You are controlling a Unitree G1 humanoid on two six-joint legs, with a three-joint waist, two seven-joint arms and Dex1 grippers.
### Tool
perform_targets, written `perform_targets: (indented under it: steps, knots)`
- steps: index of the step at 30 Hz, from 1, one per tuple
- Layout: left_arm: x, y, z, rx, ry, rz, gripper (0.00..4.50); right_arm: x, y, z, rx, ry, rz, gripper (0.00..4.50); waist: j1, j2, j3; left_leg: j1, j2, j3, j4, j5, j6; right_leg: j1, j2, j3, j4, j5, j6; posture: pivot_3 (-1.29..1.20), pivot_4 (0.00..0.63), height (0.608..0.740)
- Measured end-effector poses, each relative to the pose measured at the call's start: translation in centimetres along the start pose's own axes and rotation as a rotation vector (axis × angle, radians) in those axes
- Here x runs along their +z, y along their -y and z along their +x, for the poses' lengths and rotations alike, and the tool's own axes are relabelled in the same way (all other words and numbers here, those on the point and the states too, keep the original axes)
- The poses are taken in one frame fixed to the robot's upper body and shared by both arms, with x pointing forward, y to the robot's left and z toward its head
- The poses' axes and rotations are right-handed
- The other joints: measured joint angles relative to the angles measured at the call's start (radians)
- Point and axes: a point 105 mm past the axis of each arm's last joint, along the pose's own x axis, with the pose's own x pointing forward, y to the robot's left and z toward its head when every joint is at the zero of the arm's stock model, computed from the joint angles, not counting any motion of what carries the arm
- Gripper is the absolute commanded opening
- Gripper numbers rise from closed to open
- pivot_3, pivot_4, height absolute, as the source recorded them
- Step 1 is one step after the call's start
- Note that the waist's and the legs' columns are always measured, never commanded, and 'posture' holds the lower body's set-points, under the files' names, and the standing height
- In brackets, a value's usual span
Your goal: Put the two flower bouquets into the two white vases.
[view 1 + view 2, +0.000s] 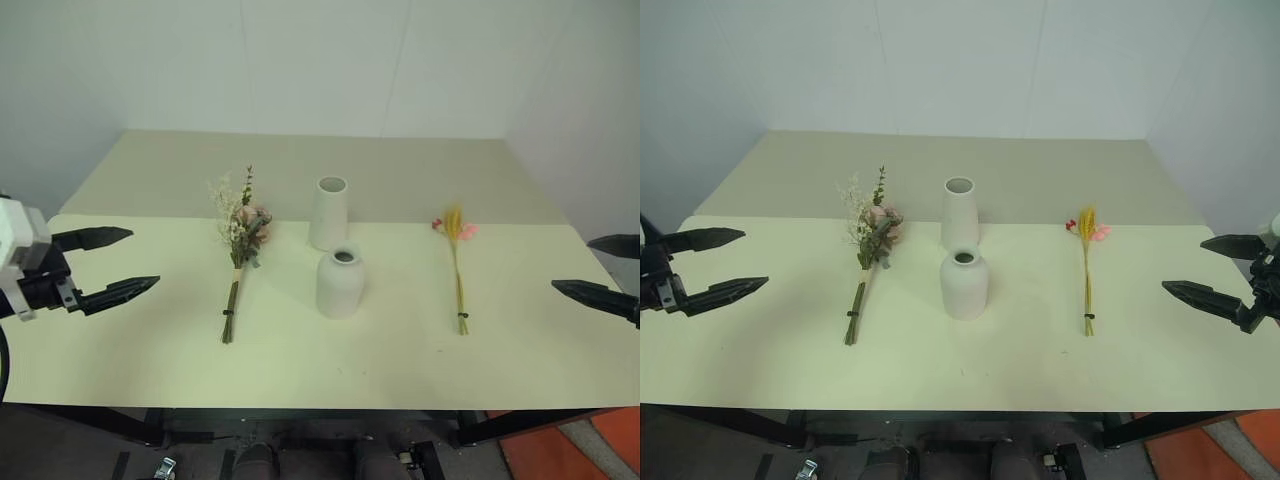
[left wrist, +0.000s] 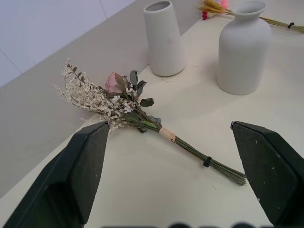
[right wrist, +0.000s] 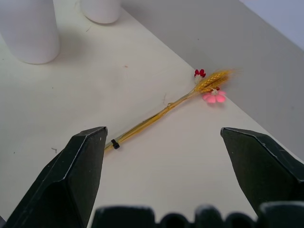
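Two white vases stand mid-table: the taller tapered vase behind, the shorter rounded vase with a narrow mouth in front. The full bouquet of pink roses, white sprigs and leaves lies flat left of them, stems toward me. Right of the vases lies the thin bouquet with a yellow plume and pink blooms. My left gripper hovers open at the table's left edge, facing the full bouquet. At the right edge my right gripper is open, facing the thin bouquet. Both hold nothing.
The pale yellow table has a beige section behind it, against white walls. The vases stand close together between the two bouquets. The floor at the lower right is orange.
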Motion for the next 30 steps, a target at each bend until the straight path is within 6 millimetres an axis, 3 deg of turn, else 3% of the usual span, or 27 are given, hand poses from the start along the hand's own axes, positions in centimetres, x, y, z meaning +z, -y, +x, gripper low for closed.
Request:
perform_targets:
  steps: [12, 14, 19, 22, 26, 30]
  knots:
    - [0.0, 0.0, 0.0, -0.001, 0.0, 0.0, 4.46, 0.3, 0.3, 0.0, -0.023, 0.01, -0.001, 4.5, 0.0, 0.0, 0.0, 0.0, 0.0, 0.0, 0.0, 0.0, 0.0, 0.0, 0.0, 0.0, 0.0, 0.0, 0.0, 0.0, 0.15, 0.74]
    - [0.1, 0.1, 0.5, -0.017, 0.007, 0.002, 4.46, 0.7, 1.0, 0.8, -0.047, 0.005, 0.015, 4.5, -0.002, 0.0, 0.0, 0.001, 0.0, 0.0, 0.0, 0.0, -0.001, 0.0, 0.0, 0.0, 0.0, 0.0, 0.0, 0.0, 0.15, 0.74]
    - [0.8, 0.8, 2.8, -0.106, 0.054, 0.033, 4.46, 0.3, 1.9, 4.6, -0.058, -0.075, 0.112, 4.5, -0.003, 0.0, 0.0, 0.0, 0.0, 0.0, 0.0, -0.004, -0.007, -0.001, 0.0, 0.0, 0.0, 0.001, -0.001, 0.0, 0.15, 0.74]
    - [1.4, 1.3, 4.7, -0.166, 0.091, 0.047, 4.46, 0.2, 3.5, 8.4, -0.111, -0.111, 0.231, 4.5, -0.011, 0.0, 0.0, -0.001, 0.0, 0.001, 0.0, 0.0, 0.0, -0.002, 0.0, 0.001, 0.0, 0.002, -0.001, 0.0, 0.15, 0.74]
    - [1.7, 2.4, 6.6, -0.243, 0.11, 0.056, 4.46, -1.3, 2.8, 13.3, -0.084, -0.221, 0.347, 4.5, -0.016, 0.0, 0.0, -0.01, -0.001, 0.0, 0.0, 0.0, 0.0, -0.011, 0.002, 0.001, 0.003, 0.007, 0.001, 0.0, 0.15, 0.74]
    - [1.7, 2.7, 7.3, -0.267, 0.105, 0.057, 4.46, -2.7, 2.9, 15.6, -0.1, -0.301, 0.408, 4.5, -0.016, 0.0, 0.0, -0.016, -0.001, 0.0, 0.0, 0.0, 0.002, -0.015, 0.002, 0.001, 0.003, 0.008, 0.001, 0.0, 0.15, 0.74]
